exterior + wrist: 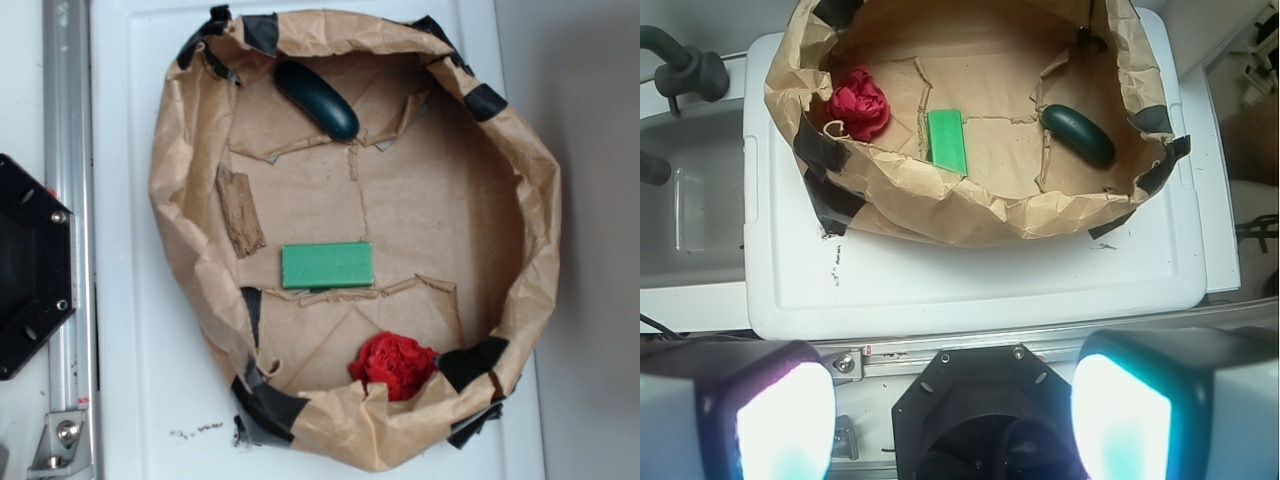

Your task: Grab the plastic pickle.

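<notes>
The plastic pickle (318, 99), a glossy, very dark green oblong, lies on the floor of a crumpled brown paper basin (195, 240) near its far rim. In the wrist view the pickle (1079, 134) sits at the right of the basin (970, 215). My gripper (953, 415) does not show in the exterior view. In the wrist view it hangs well back from the basin, above the black robot base (980, 420). Its two fingers stand wide apart with nothing between them.
A flat bright green block (328, 265) lies mid-basin, and a red crumpled ball (395, 365) lies against the near wall. A strip of bark-like cardboard (240, 210) leans on the left wall. The basin stands on a white lid (970, 285). A metal rail (68, 200) runs along the left.
</notes>
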`<act>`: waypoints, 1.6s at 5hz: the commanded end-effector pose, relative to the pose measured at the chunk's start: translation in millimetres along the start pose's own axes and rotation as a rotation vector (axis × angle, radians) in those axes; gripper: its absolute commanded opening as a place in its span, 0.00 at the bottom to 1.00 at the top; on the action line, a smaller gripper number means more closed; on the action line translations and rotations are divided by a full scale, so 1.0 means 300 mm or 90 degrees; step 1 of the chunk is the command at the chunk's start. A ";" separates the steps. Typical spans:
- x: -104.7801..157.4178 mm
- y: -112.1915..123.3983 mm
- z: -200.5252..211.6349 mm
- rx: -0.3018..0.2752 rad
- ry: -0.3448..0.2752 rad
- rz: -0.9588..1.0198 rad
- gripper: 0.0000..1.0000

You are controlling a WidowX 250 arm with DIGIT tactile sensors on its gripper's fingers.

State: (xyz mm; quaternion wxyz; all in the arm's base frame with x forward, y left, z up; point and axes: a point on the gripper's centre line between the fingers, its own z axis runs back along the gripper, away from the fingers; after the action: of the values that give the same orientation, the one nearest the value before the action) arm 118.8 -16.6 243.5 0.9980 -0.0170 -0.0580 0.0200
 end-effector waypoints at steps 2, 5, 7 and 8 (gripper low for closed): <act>0.120 0.058 -0.070 0.048 -0.021 -0.048 1.00; 0.367 0.160 -0.464 0.046 -0.041 -0.351 1.00; 0.371 0.187 -0.603 0.079 -0.003 -0.414 1.00; 0.395 0.263 -0.628 0.091 0.013 -0.400 1.00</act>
State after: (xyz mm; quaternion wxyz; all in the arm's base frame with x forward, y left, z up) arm 244.3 60.9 56.2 0.9556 0.0568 -0.0258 -0.2880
